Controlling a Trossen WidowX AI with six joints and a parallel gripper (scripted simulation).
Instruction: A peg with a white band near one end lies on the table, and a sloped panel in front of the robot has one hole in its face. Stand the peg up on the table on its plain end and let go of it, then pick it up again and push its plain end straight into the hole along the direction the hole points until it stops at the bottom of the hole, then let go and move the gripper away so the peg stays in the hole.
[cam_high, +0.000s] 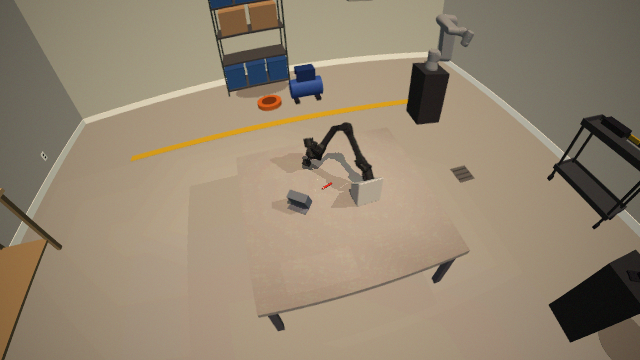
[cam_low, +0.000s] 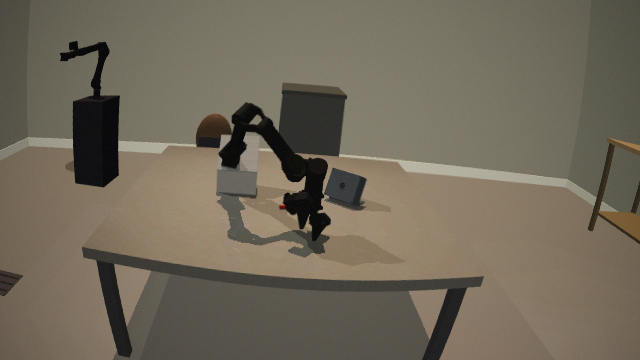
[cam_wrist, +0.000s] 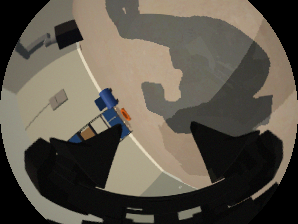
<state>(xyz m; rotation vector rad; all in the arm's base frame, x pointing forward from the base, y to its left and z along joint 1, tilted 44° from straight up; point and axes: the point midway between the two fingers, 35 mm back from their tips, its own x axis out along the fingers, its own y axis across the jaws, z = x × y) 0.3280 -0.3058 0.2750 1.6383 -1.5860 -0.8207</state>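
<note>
The red peg (cam_high: 326, 185) lies on its side on the table between the sloped panel and the arm's base. In the exterior view only a red bit of the peg (cam_low: 282, 206) shows beside the gripper, the rest is hidden. Its white band cannot be made out. The grey sloped panel (cam_high: 299, 200) (cam_low: 354, 187) stands on the table, its dark hole (cam_low: 342, 185) visible in its face. My gripper (cam_high: 306, 163) (cam_low: 308, 233) (cam_wrist: 156, 125) is open and empty, fingers pointing down low over the table, away from the peg. The peg is not in the wrist view.
The table (cam_high: 320, 265) (cam_low: 175, 250) bears the arm, the panel and a white box-like block (cam_high: 367, 192) (cam_low: 237, 182) by the arm's base. The arm's shadow falls across the table. A shelf rack, a blue compressor and an orange ring stand on the floor beyond the table.
</note>
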